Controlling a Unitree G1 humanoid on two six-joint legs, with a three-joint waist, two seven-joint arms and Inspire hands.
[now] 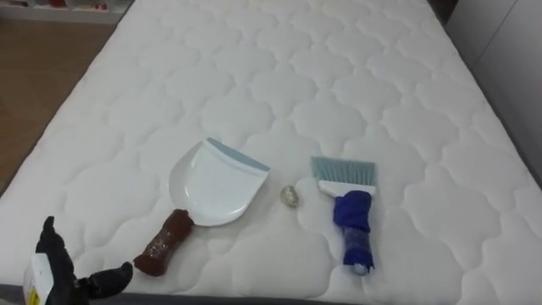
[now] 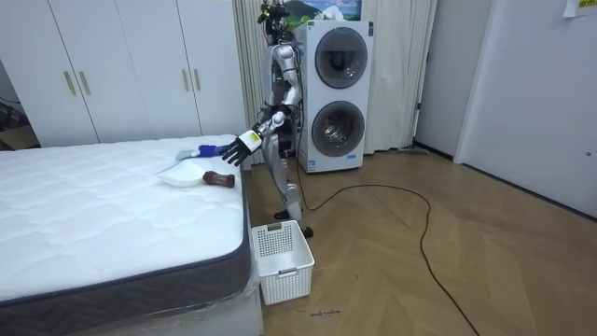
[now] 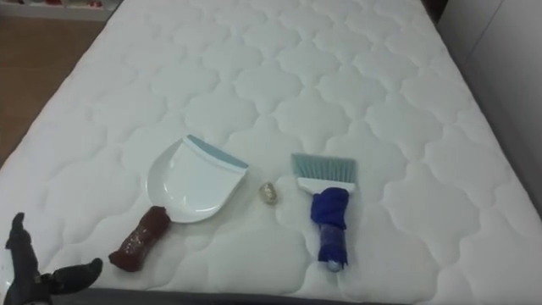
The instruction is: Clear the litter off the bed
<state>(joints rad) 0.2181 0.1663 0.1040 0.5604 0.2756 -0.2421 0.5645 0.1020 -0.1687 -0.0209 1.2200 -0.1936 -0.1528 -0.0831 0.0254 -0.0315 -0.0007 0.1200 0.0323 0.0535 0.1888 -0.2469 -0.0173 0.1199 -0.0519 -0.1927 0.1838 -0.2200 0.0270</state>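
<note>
No writing can be read anywhere. The white tag on the back of the left hand carries a yellow patch, its marks too small to make out. In the room view, a white slip hangs on the wall at the upper right, its face illegible. The two stacked machines show no readable lettering on their fronts, and the picture above them shows a landscape.

White dustpan, crumpled scrap, blue brush, in row on mattress
</note>
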